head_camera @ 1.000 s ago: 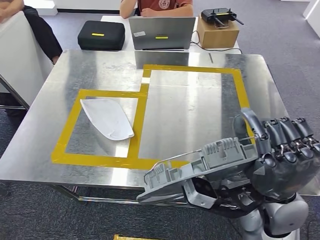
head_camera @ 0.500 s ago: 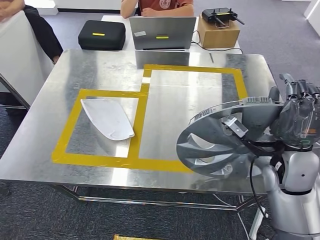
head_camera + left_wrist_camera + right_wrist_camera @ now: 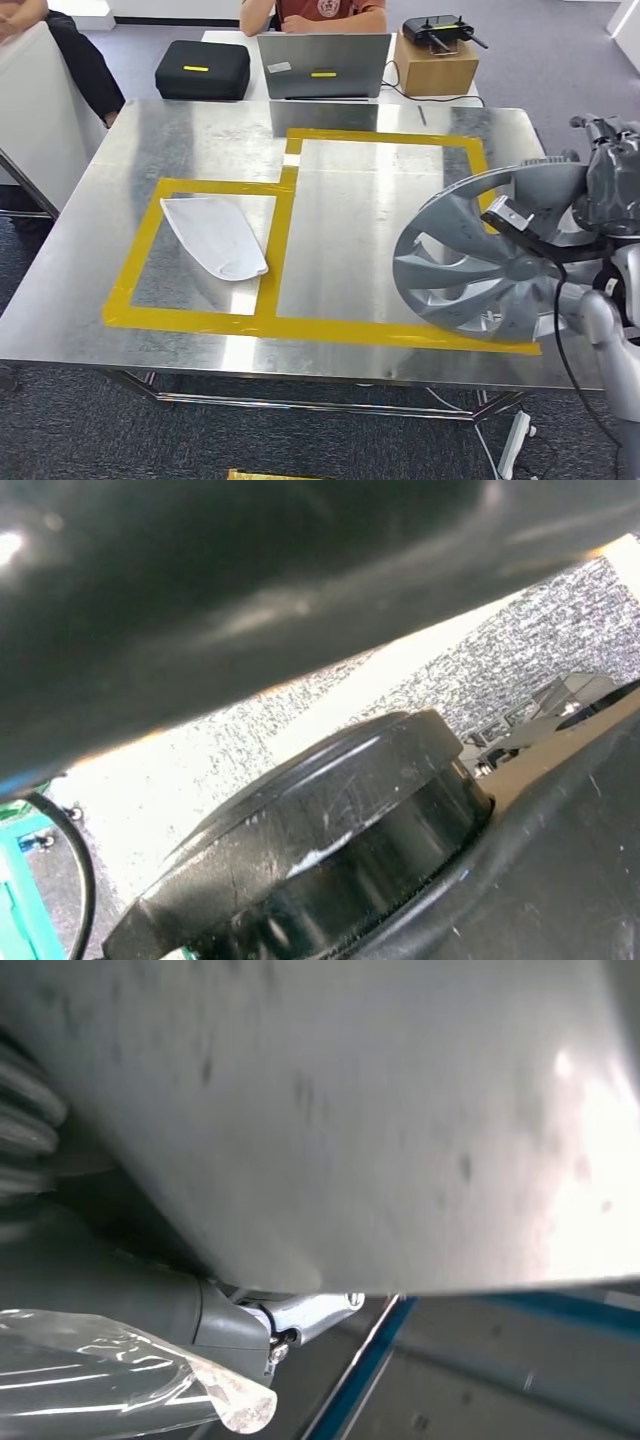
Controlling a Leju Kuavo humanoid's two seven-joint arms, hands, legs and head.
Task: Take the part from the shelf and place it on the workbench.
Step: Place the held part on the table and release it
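My right hand grips the far rim of a silver wheel cover with curved spokes. The cover hangs tilted, its spoked face towards me, over the near right corner of the large yellow-taped box on the steel workbench. I cannot tell whether its lower rim touches the benchtop. A black clip and cable cross its face. In the right wrist view the cover's grey surface sits close to the lens and hides most of the view.
A white curved panel lies in the smaller yellow-taped box on the left. Beyond the bench stand a laptop, a black case and a cardboard box, with people seated behind. A power strip lies on the floor.
The right hand has lifted the wheel cover from below the bench's near edge, turned it from edge-on to face-on, and carried it right and farther over the bench.
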